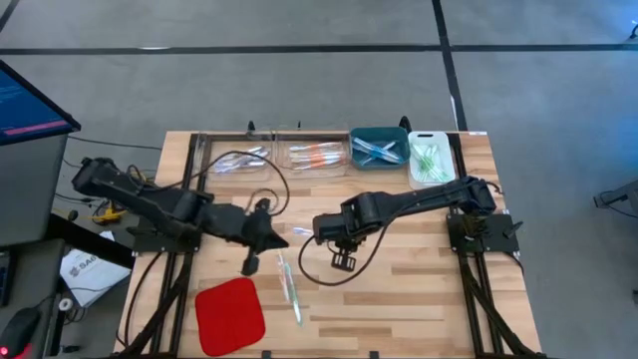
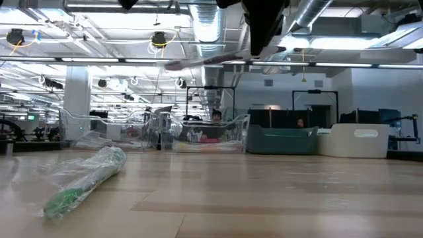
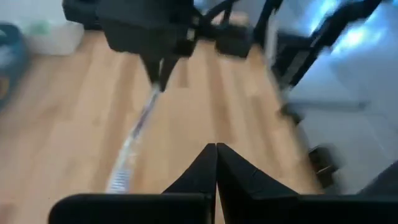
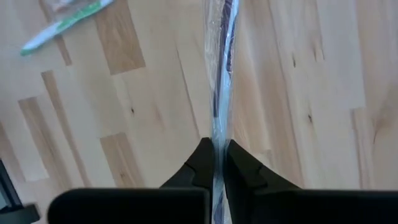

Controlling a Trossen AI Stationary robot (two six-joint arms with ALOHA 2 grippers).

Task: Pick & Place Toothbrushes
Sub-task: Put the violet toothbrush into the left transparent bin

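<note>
Wooden table [image 1: 419, 299], seen from above. Four containers line the far edge: two clear bins [image 1: 239, 160] [image 1: 317, 156] toward the left, a teal bin [image 1: 379, 147], then a white bin [image 1: 431, 158] near the far right corner. Each holds wrapped toothbrushes; those in the white bin show green, those in the second clear bin show orange.

Right gripper [image 4: 215, 163] over the middle of the table, fingers pinched tight on a wrapped toothbrush [image 4: 222, 74]. The right wrist view shows the clear wrapper passing between the two fingertips and running straight out ahead of them, a dark handle visible inside. In the high view the right gripper sits just off table centre, arm reaching in from the right edge. The left wrist view shows the same brush hanging from the right gripper, above the boards.

Left gripper [image 3: 216, 155] fully closed, fingertips pressed together, nothing between them. It hovers left of centre, near the right gripper.

One loose toothbrush [image 1: 289, 287] lies on the table toward the near edge, just right of a flat red pad [image 1: 229, 314] at the near left. The low view shows it in a crinkled clear wrapper with a green end [image 2: 69, 197], lying flat on the wood. It shows too in the right wrist view [image 4: 62, 26], well apart from the held brush.
</note>
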